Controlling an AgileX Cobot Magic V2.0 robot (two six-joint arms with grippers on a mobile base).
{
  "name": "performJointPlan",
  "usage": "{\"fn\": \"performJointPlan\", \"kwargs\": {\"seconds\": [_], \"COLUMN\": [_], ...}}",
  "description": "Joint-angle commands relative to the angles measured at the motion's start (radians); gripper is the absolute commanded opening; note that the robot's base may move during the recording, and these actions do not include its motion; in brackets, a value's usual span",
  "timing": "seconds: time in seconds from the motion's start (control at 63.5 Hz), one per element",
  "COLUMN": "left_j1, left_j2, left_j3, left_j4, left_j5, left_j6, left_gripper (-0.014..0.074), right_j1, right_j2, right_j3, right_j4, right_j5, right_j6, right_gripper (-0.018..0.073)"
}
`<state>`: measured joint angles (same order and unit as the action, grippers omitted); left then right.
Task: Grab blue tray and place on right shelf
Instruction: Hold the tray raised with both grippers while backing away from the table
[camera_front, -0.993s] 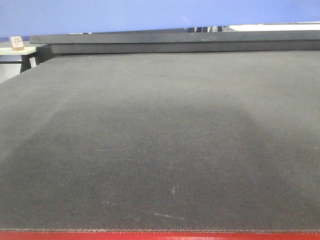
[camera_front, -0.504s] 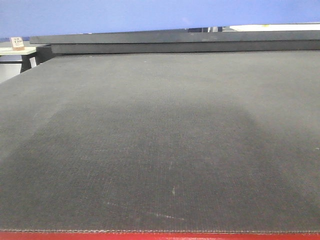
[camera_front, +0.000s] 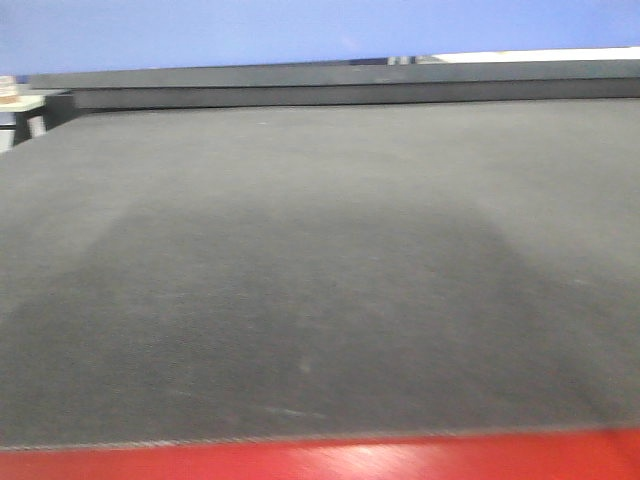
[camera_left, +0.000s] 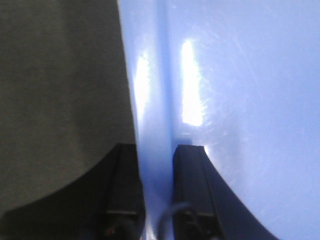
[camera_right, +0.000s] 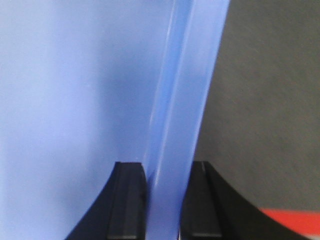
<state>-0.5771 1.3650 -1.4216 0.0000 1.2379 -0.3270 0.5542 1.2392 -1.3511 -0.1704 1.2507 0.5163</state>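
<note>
The light-blue glossy tray fills the left wrist view (camera_left: 240, 100) and the right wrist view (camera_right: 75, 100). My left gripper (camera_left: 157, 150) is shut on the tray's left rim, one black finger on each side of it. My right gripper (camera_right: 165, 167) is shut on the tray's right rim (camera_right: 185, 75) in the same way. A light-blue band (camera_front: 300, 30) spans the top of the front view; I cannot tell whether it is the tray. The right shelf is out of view.
A dark grey textured surface (camera_front: 320, 280) lies below the tray, also seen in the wrist views (camera_left: 60, 90) (camera_right: 265, 100). It has a red front edge (camera_front: 400, 460) and a black raised rail (camera_front: 350, 85) at the back. A small white table (camera_front: 15, 100) shows at far left.
The front view has shifted and blurred: the scene slid left, the white table is nearly out of frame, and more of the red front edge shows at the bottom right.
</note>
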Motion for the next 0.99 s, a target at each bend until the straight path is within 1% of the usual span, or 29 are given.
{"fn": "performJointPlan", "kwargs": {"seconds": [0.0, 0.221, 0.441, 0.741, 0.851, 0.977], "left_j1": [-0.013, -0.013, -0.013, -0.013, -0.013, -0.013], "left_j2": [-0.030, -0.030, -0.030, -0.030, -0.030, -0.030], "left_j3": [-0.024, -0.024, -0.024, -0.024, -0.024, -0.024], "left_j4": [-0.005, -0.007, -0.049, -0.073, -0.099, -0.099], "left_j5": [0.100, 0.100, 0.100, 0.100, 0.100, 0.100], "left_j6": [0.029, 0.029, 0.029, 0.029, 0.029, 0.029], "left_gripper": [-0.0048, -0.0048, -0.0048, -0.0048, -0.0048, -0.0048], "right_j1": [0.005, 0.005, 0.005, 0.005, 0.005, 0.005], "right_j2": [-0.027, -0.027, -0.027, -0.028, -0.028, -0.028], "right_j3": [-0.031, -0.031, -0.031, -0.031, -0.031, -0.031], "right_j4": [-0.013, -0.013, -0.013, -0.013, -0.013, -0.013], "right_j5": [-0.055, -0.055, -0.055, -0.053, -0.053, -0.053], "right_j6": [-0.029, -0.029, -0.029, -0.029, -0.029, -0.029], "right_gripper": [0.0055, 0.0055, 0.0055, 0.0055, 0.0055, 0.0055]}}
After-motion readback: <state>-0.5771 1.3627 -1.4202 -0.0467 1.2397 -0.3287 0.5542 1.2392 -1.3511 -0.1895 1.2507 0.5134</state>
